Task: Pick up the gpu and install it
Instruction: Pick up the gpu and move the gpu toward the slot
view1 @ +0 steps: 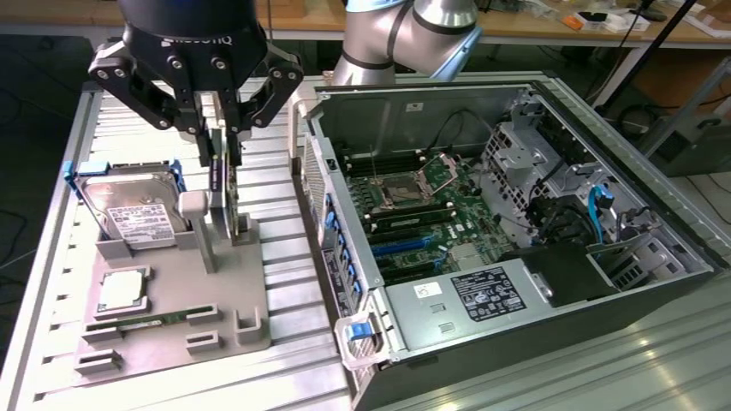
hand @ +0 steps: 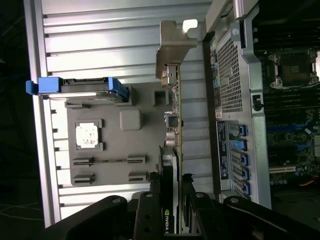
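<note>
Clearly the gpu, a thin flat dark circuit card with a round black fan on one face and a silver metal end bracket, stands on its long edge in a slot of the grey moulded holder plate. Stood upright like that, its upper edge is free and both faces can be reached from above. The black two-fingered claw uses exactly that. Its fingers come straight down on either side of the card and are closed on it, one pad against each face. In the wrist view the gpu runs edge-on between the fingers of the claw, with the bracket at the far end. Whether the card's lower edge has left the slot I cannot tell.

Beside it on the same holder plate, toward the exterior view's left, a silver hard drive with a white label and blue frame leans in its own cradle. The plate lies on a ribbed metal tabletop. The open grey computer case lies just beside it, at the exterior view's right, its green motherboard facing up, presumably so a card can go in from above.

The silver-grey robot arm reaches over from behind the case, wrist pointing down, claw vertical over the holder.
</note>
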Tool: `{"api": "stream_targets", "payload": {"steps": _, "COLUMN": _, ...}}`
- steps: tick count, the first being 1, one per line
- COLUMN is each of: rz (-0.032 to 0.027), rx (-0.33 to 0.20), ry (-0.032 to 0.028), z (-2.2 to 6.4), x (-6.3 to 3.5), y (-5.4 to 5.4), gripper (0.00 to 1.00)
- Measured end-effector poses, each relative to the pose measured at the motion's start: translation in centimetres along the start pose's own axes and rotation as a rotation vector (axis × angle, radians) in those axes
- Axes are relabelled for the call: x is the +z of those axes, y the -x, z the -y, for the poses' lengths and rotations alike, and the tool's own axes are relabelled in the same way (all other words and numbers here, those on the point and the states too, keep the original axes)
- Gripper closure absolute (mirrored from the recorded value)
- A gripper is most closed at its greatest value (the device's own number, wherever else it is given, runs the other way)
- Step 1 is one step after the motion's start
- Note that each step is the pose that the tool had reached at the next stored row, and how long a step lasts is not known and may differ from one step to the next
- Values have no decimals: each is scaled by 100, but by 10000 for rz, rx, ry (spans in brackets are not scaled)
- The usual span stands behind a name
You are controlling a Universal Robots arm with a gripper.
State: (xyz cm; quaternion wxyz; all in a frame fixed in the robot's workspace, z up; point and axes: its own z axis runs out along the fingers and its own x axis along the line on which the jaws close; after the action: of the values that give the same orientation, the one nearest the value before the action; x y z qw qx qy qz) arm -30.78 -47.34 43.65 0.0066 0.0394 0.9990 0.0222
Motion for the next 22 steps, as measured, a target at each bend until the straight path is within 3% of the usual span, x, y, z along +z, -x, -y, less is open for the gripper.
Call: {"api": "stream_targets", "payload": {"steps": 22, "rz": 0, "rx": 0, "ry": 0, "z": -3, "x": -73, "y": 1, "gripper": 73}}
